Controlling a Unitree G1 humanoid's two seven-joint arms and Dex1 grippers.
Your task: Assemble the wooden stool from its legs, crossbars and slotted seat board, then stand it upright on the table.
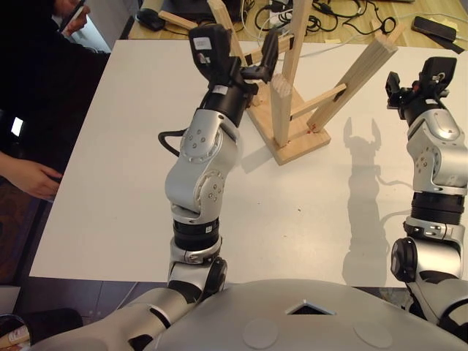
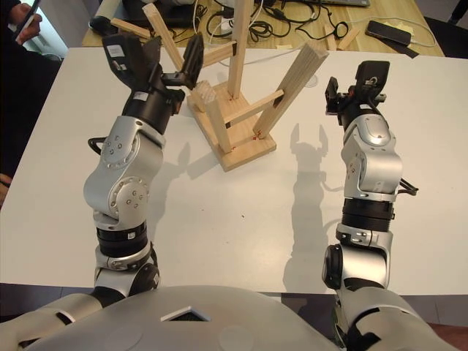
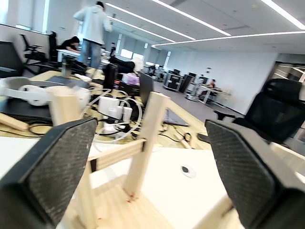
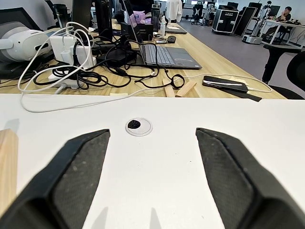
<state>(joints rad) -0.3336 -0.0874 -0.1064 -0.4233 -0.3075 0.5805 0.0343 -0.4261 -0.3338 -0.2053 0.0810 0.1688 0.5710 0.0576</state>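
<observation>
Pale wooden stool (image 1: 296, 110) sits upside down near the far middle of the white surface (image 1: 131, 190). Slotted seat board (image 1: 296, 148) is flat on the surface, square legs (image 1: 360, 73) splay up and outward, thin crossbars (image 1: 319, 100) join them. Looks assembled from here, but the joints are too small to check. My read: what's left is the flip to upright.

Left gripper (image 1: 238, 53): raised, fingers spread wide, holding nothing. Just beside the stool's left side, at about leg-top height. In the left wrist view one of the legs (image 3: 145, 140) stands in line with the gap between the pads (image 3: 59, 169) but beyond the tips, so not enclosed. Can't tell if anything touches.

Right gripper (image 1: 417, 79): raised, fingers wide apart, empty. Well apart from the stool, off to its right; the stool is outside the gap between its pads (image 4: 78, 179).

Key relation: the legs' long axis runs upward, tilted outward; crossbars are near level. Left arm is clearly nearer, with the stool ahead and slightly right of its fingers. Right arm would have to come in leftward to the right-hand leg for a two-handed flip. Risk: a single-leg grab levers the joints.
</observation>
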